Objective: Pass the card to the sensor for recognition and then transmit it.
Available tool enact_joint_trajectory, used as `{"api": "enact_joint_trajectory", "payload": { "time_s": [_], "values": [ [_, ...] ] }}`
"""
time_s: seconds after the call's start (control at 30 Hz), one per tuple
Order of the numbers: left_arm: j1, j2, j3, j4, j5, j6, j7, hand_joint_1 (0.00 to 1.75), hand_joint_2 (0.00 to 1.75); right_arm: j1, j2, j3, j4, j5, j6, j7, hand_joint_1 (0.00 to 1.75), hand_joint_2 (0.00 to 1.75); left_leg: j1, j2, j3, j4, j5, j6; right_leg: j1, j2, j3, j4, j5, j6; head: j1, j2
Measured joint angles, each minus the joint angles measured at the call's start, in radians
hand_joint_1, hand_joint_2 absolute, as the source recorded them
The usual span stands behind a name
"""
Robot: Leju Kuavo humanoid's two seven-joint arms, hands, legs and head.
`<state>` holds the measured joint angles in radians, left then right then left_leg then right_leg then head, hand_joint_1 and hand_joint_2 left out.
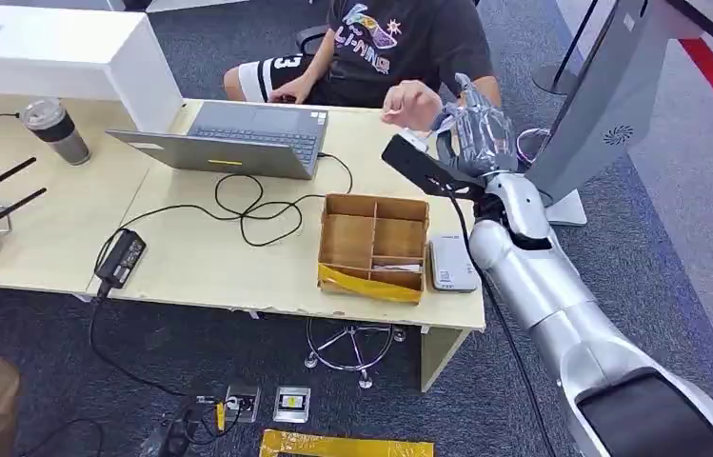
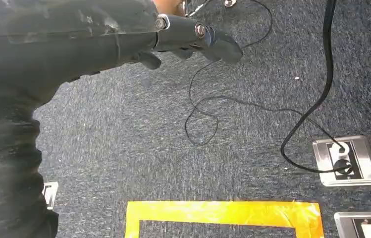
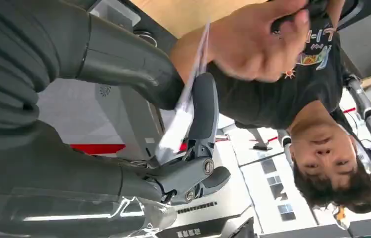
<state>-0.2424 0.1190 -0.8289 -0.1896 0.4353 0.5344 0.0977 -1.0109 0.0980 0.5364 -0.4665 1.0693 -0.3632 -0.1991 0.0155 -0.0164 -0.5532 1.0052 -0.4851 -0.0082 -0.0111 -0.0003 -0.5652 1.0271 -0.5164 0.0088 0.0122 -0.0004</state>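
My right hand (image 1: 479, 129) is raised over the table's far right corner. It pinches a thin white card (image 3: 183, 106) between the thick thumb (image 3: 124, 59) and a dark finger (image 3: 204, 109). A seated person's hand (image 1: 411, 103) reaches in near the card's other end (image 3: 257, 44). In the head view the card is a small white sliver (image 1: 414, 140) between the two hands. The white sensor box (image 1: 451, 262) lies flat on the table, nearer to me than the hand. My left hand (image 2: 193, 37) hangs over the carpet, holding nothing, its fingers loosely apart.
A wooden divider box (image 1: 374, 246) sits left of the sensor. A laptop (image 1: 238, 138), its cables and a power brick (image 1: 122, 257) cover the table's middle. A grey monitor stand (image 1: 600, 105) rises close on the right. Floor sockets (image 2: 346, 161) and yellow tape (image 2: 223, 213) mark the carpet.
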Motion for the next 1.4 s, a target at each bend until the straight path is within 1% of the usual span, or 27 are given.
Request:
{"api": "enact_joint_trajectory", "payload": {
  "time_s": [0.6,0.77,0.97,1.1,1.27,1.4],
  "values": [
    [0.002,0.003,0.0,0.001,0.002,-0.001,0.0,0.0,1.75,0.001,-0.008,-0.003,0.002,-0.019,-0.012,-0.008,1.75,1.75,0.0,0.0,0.0,0.0,0.0,0.0,0.0,0.0,0.0,0.0,0.0,0.0,0.0,0.0],
    [0.002,0.004,0.0,0.002,0.001,-0.004,0.0,0.0,1.75,0.001,-0.017,-0.011,0.006,-0.034,-0.023,0.003,1.75,1.75,0.0,0.0,0.0,0.0,0.0,0.0,0.0,0.0,0.0,0.0,0.0,0.0,0.0,0.0],
    [0.005,0.005,0.0,0.003,0.012,0.003,0.0,0.0,1.75,0.016,-0.055,-0.039,0.017,-0.084,-0.039,0.014,1.75,1.75,0.0,0.0,0.0,0.0,0.0,0.0,0.0,0.0,0.0,0.0,0.0,0.0,0.0,0.0],
    [0.013,0.009,0.0,0.004,0.016,0.011,0.0,0.0,1.75,0.043,-0.088,-0.071,0.026,-0.13,-0.044,0.037,1.75,1.75,0.0,0.001,0.0,0.0,0.0,0.0,0.0,0.0,0.0,-0.001,0.0,0.0,0.0,0.0],
    [0.026,0.016,0.0,0.005,0.026,0.015,-0.003,0.0,1.75,0.103,-0.132,-0.113,0.03,-0.179,-0.051,0.024,1.75,1.75,0.0,0.001,0.0,0.0,0.0,0.0,0.0,0.0,-0.001,-0.001,0.0,0.0,0.0,0.0],
    [0.027,0.018,0.0,0.005,0.026,0.015,-0.011,0.0,1.75,0.128,-0.151,-0.136,0.034,-0.192,-0.056,0.029,1.75,1.75,0.0,0.002,0.0,0.0,0.0,0.0,0.0,0.0,-0.001,0.0,0.0,0.0,0.0,0.0]
  ]
}}
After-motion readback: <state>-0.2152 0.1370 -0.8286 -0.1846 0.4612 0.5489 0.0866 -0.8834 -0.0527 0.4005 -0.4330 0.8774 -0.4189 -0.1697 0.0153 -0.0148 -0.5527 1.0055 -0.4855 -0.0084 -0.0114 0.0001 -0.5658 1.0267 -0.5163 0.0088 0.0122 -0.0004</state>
